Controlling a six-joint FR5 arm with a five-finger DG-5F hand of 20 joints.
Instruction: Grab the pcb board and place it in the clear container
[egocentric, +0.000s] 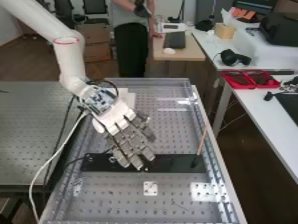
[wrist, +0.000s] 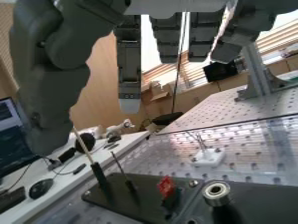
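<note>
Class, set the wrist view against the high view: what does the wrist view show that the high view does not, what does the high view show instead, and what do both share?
Wrist view: a small red piece, a metal cylinder with a ringed top, and window blinds.

High view: red trays and a white cable.

Both: the hand, the black plate, the perforated bench.
</note>
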